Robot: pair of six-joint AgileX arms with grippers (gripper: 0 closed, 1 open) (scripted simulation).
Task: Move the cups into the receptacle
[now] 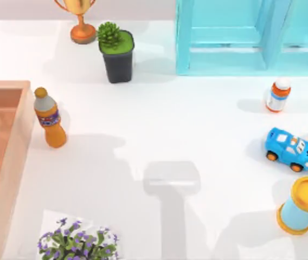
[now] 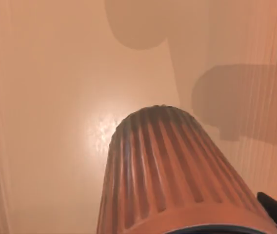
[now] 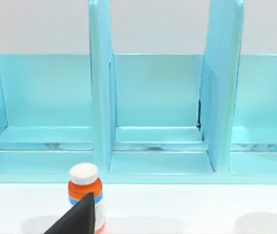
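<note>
Reading labels first: the orange drink bottle (image 1: 50,118) wears a purple band and the small pill bottle (image 1: 278,95) a white one edged in blue, but no writing on either can be made out. The blue toy car (image 1: 290,149) carries pale markings that cannot be read.

Seen from the left wrist, the left gripper (image 2: 276,216) has the brown cup (image 2: 168,170) clamped in it. One dark finger lies against the cup's wide rim, and the ribbed sides run away from the claw towards the cup's base. Beyond the base lies the smooth inner floor of the receptacle (image 2: 46,97), so the cup hangs inside the box, apart from the floor. The box wall (image 1: 13,141) runs along the table's left edge in the top view, just beside the drink bottle.

The right gripper (image 3: 77,217) shows one dark piece; how wide it stands I cannot tell. Just past it stands the pill bottle, and farther off the turquoise shelf frame (image 3: 99,97).
</note>
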